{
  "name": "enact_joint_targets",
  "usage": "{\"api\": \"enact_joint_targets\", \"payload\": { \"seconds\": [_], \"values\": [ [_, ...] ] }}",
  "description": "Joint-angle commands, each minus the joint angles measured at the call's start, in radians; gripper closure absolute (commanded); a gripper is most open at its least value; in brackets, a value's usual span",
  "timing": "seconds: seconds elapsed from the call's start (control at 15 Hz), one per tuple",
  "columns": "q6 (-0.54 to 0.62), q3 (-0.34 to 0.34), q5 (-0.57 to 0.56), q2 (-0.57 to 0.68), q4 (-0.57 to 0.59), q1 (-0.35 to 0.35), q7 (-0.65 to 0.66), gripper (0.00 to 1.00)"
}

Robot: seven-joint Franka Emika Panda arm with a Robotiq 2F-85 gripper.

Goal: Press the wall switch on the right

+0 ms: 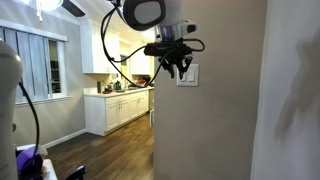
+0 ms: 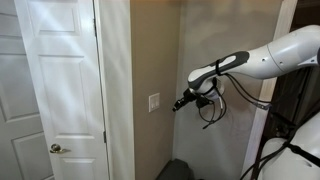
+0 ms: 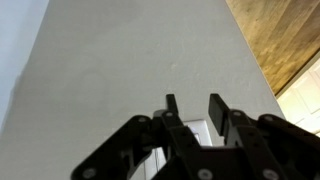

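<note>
The wall switch point(image 1: 189, 77) is a small white square plate on a beige wall. It also shows in an exterior view point(image 2: 154, 102) beside a door frame. My black gripper point(image 1: 176, 70) hovers right in front of the plate and partly covers it. In an exterior view the gripper point(image 2: 178, 105) points at the plate with a small gap left. In the wrist view the gripper point(image 3: 195, 106) has its fingers slightly apart and empty, and the switch point(image 3: 195, 130) shows between them, close behind.
A white panelled door point(image 2: 60, 80) with a knob point(image 2: 56, 149) stands next to the switch wall. Kitchen cabinets point(image 1: 120, 105) and a wood floor point(image 1: 110, 150) lie beyond the wall corner. A dark object point(image 2: 180, 170) sits on the floor below the arm.
</note>
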Motion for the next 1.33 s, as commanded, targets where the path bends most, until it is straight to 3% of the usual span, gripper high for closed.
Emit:
{"api": "enact_joint_targets", "payload": {
  "seconds": [0.0, 0.13, 0.6, 0.93, 1.27],
  "values": [
    [0.051, -0.048, 0.08, 0.105, 0.091, 0.079, -0.079, 0.91],
    [0.066, -0.079, 0.119, 0.141, 0.133, 0.123, -0.109, 0.99],
    [0.06, -0.191, 0.264, 0.268, 0.271, 0.256, -0.202, 1.0],
    [0.009, -0.233, 0.332, 0.364, 0.351, 0.284, -0.192, 1.0],
    [-0.032, -0.232, 0.363, 0.436, 0.4, 0.272, -0.19, 1.0]
  ]
}}
